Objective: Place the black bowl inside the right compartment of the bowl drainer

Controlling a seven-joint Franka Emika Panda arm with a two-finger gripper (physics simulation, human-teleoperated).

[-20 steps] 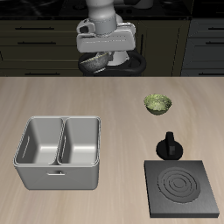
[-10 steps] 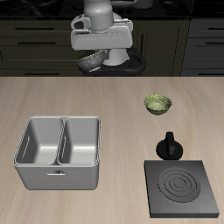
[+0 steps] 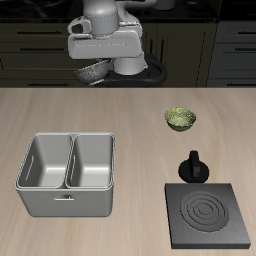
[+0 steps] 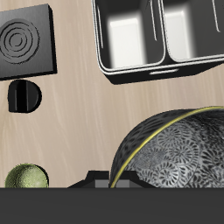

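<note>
My gripper [image 3: 100, 66] hangs high above the back of the table, shut on the black bowl [image 3: 92, 71], which tilts below the hand. Close up in the wrist view, the black bowl [image 4: 175, 149] shows its mottled silvery pattern and a thin yellow-green rim line. The bowl drainer [image 3: 68, 187] is a light-grey tub with two wells side by side, near the table's front edge and well below the bowl. Both wells of the bowl drainer [image 4: 149, 72] hold nothing.
A green-yellow bowl [image 3: 180, 119] sits on the table farther back. A flat black stove plate [image 3: 208, 215] with ring marks lies near the front edge, and its small black control knob [image 3: 192, 166] stands just behind it.
The gripper has risen and shifted sideways toward the drainer's side of the table, carrying the black bowl along. Nothing on the table has moved.
</note>
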